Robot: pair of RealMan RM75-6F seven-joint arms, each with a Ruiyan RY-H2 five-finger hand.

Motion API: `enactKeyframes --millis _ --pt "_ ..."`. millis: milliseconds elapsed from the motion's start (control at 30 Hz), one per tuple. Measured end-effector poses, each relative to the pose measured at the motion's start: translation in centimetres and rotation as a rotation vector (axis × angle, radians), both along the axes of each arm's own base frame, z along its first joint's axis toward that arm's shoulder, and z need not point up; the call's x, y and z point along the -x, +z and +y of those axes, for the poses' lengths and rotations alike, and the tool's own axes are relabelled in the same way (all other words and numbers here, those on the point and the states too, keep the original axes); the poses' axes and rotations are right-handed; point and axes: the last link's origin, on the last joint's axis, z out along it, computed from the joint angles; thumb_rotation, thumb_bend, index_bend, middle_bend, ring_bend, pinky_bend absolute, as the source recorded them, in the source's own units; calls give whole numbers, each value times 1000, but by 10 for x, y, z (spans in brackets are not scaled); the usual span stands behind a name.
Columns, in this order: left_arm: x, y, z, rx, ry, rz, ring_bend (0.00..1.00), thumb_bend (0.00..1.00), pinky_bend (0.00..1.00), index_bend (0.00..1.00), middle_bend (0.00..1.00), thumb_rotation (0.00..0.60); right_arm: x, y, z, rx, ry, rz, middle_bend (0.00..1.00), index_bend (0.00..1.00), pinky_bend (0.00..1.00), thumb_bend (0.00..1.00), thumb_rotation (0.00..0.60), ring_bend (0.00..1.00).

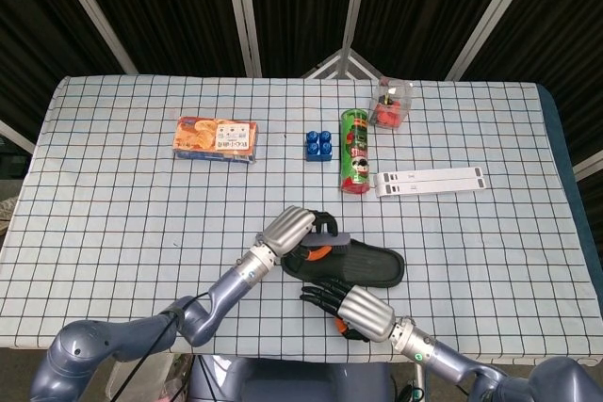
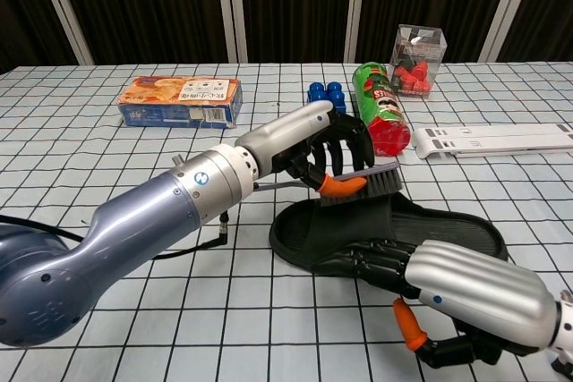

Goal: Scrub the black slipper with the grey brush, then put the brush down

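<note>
The black slipper [image 1: 369, 265] [image 2: 421, 224] lies flat near the table's front edge, its length running left to right. My left hand [image 1: 290, 229] [image 2: 309, 140] grips the grey brush [image 2: 369, 183] [image 1: 332, 239] by its handle, bristles down on the slipper's strap. My right hand [image 1: 355, 311] [image 2: 466, 292] rests against the slipper's near side, its dark fingers [image 2: 372, 263] pressing on the edge of the sole.
At the back stand an orange biscuit box [image 1: 216, 138], a blue block [image 1: 319, 146], a green chips can [image 1: 355, 163] lying down and a clear box of red pieces [image 1: 391, 104]. A white flat strip [image 1: 430, 179] lies right of the can.
</note>
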Motion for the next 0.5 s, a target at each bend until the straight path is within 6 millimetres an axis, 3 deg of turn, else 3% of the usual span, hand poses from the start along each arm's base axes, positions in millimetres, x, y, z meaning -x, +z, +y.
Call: enactKeyframes --millis 267,500 --pt "11 0 4 12 -8 73 517 782 543 466 634 600 -1 -1 0 1 3 -2 108 43 102 978 600 62" --pt "35 19 9 1 6 137 517 785 543 466 633 600 -1 0 1 8 1 -6 108 42 102 978 600 62"
